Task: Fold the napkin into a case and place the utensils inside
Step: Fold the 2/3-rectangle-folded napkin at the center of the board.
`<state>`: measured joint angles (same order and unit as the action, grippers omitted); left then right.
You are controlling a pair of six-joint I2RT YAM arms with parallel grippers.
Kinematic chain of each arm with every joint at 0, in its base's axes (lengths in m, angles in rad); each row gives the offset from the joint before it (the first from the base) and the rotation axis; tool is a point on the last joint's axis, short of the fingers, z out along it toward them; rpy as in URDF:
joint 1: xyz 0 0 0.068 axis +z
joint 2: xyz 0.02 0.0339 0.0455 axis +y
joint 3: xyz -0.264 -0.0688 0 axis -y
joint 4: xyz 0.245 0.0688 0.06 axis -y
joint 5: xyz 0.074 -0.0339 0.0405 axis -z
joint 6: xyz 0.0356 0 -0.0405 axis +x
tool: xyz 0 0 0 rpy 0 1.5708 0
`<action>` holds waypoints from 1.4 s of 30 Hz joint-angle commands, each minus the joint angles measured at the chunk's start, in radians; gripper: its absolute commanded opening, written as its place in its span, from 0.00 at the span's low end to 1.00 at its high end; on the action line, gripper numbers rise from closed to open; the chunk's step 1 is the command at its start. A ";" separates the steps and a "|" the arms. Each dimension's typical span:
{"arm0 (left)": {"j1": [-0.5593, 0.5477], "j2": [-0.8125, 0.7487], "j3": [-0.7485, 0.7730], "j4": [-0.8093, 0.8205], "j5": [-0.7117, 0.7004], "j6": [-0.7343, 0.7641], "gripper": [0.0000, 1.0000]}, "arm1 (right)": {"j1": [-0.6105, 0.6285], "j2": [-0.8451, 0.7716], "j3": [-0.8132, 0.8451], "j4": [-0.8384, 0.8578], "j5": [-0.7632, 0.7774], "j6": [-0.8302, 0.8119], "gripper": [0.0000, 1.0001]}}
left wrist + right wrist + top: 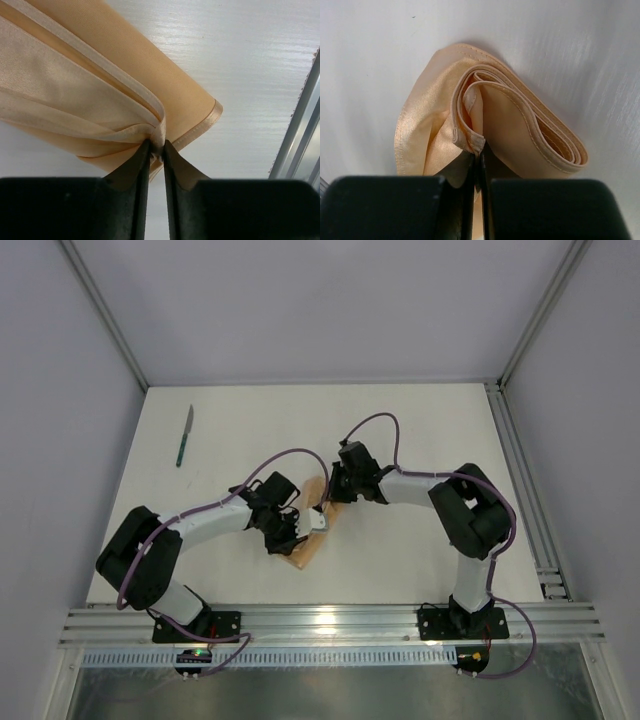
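Napkin (308, 548) seems mid-fold; left end effector (156, 146) and right end effector (477, 151) pinch its hems, nearly closed; next, crease flat.

The left arm (205, 523) and right arm (415, 483) are white with big black joints. A thin purple cable (372, 420) loops over each. The fingers (131, 200) are flat and black.

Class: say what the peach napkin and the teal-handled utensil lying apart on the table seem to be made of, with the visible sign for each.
Napkin: woven cloth with a soft satin sheen; it drapes in folds and shows stitched hems. Utensil: handle probably plastic, judging by its even teal colour; the grey end is likely metal, though too small to be sure.
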<state>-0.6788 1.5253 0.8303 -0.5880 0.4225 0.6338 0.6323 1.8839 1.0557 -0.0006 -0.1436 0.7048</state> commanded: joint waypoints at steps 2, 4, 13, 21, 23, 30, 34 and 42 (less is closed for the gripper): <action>0.004 -0.022 0.052 -0.038 0.067 -0.022 0.27 | 0.001 0.009 -0.036 0.099 -0.011 -0.004 0.04; 0.013 -0.030 0.067 -0.062 0.094 -0.026 0.34 | 0.000 0.009 -0.056 0.125 -0.016 -0.004 0.04; 0.035 -0.059 0.246 -0.177 0.226 -0.045 0.51 | -0.008 0.015 -0.079 0.157 -0.014 -0.011 0.04; 0.237 0.031 0.366 -0.041 0.171 -0.365 0.58 | -0.008 0.015 -0.088 0.159 -0.016 -0.018 0.04; 0.277 0.077 0.388 0.045 0.110 -0.442 0.60 | -0.008 0.015 -0.089 0.162 -0.016 -0.019 0.04; 0.291 0.335 0.524 0.062 0.068 -0.505 0.63 | -0.006 0.018 -0.092 0.165 -0.021 -0.015 0.04; 0.291 0.420 0.559 0.045 0.073 -0.523 0.55 | -0.008 0.015 -0.092 0.169 -0.025 -0.014 0.04; 0.291 0.457 0.573 0.040 0.139 -0.545 0.28 | -0.008 0.015 -0.102 0.171 -0.030 -0.013 0.04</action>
<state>-0.3859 1.9968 1.3685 -0.5613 0.5026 0.1112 0.6262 1.8843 0.9756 0.1680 -0.1810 0.7067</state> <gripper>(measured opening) 0.301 0.056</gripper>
